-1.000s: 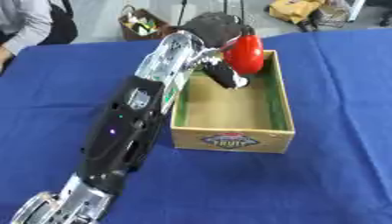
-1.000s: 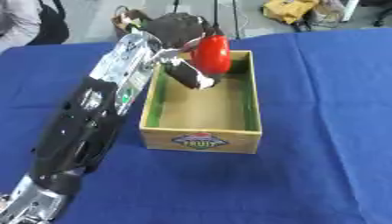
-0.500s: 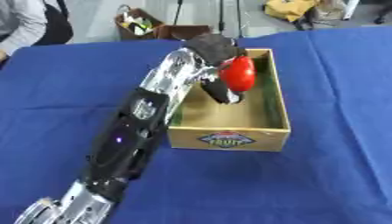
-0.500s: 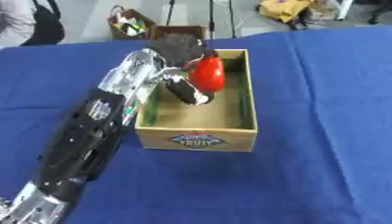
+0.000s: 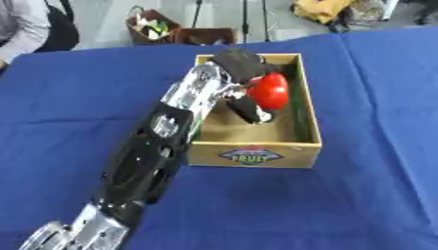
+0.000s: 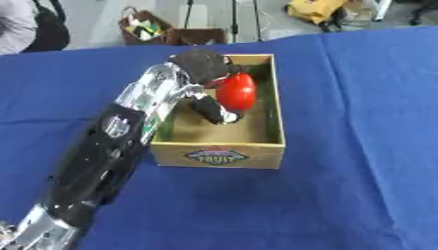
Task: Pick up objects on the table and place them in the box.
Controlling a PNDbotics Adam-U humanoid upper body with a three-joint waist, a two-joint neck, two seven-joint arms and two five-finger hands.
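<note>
My left hand [image 5: 239, 66] reaches over a cardboard fruit box [image 5: 253, 155] that stands in the middle of the blue table. Its fingers and thumb are opening to let go of a red round fruit [image 5: 270, 91], which hangs inside the box, just above the brown floor and near the right wall. The thumb [image 5: 251, 110] points down into the box beside the fruit. My left arm runs from the lower left corner up to the box's left wall. My right hand shows in neither view.
The blue tablecloth [image 5: 368, 195] spreads around the box on all sides. Beyond the table's far edge stand a basket with items [image 5: 152, 27] and a yellow bag [image 5: 321, 9] on the floor. A person's sleeve [image 5: 21, 27] shows at the far left.
The left hand has lowered the red fruit from above the box's rim down into the box. The camera has hardly moved.
</note>
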